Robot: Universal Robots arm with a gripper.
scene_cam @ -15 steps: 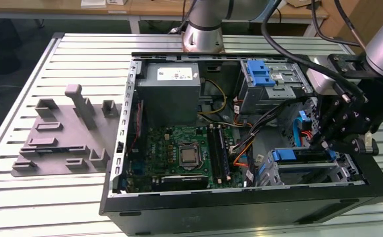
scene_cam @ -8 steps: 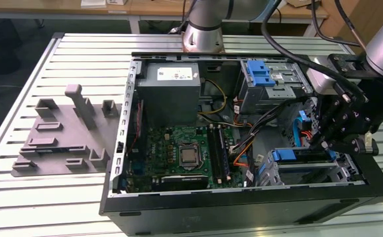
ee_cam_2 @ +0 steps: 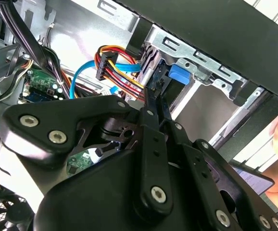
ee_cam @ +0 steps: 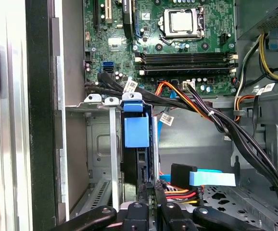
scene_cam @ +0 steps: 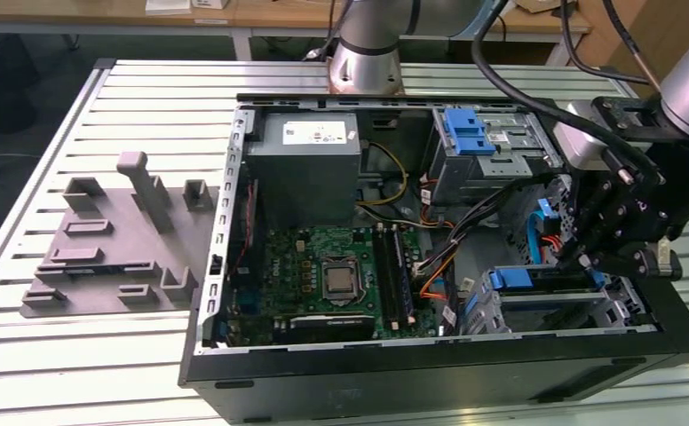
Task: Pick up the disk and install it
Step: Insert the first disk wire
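Black gripper (ee_cam_2: 153,94) linkage looms closest in the second wrist view, reaching down to the disk (ee_cam: 138,132), which stands on edge in the drive cage (ee_cam: 98,144) at roughly 4 o'clock inside the computer case (scene_cam: 439,373) in the exterior view. Whether the claw is clenched on it or released, I cannot tell. The disk looks dense, rigid and shock-sensitive, its metal faces slick; probably best held across its long edges at the blue carrier, clear of the cables (ee_cam: 187,98)

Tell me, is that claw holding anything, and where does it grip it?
Whether the gripper is clenched on the disk or released, I cannot tell; its fingertips are at the disk's upper edge at the end nearest the arm, while the disk stands on edge in the cage.
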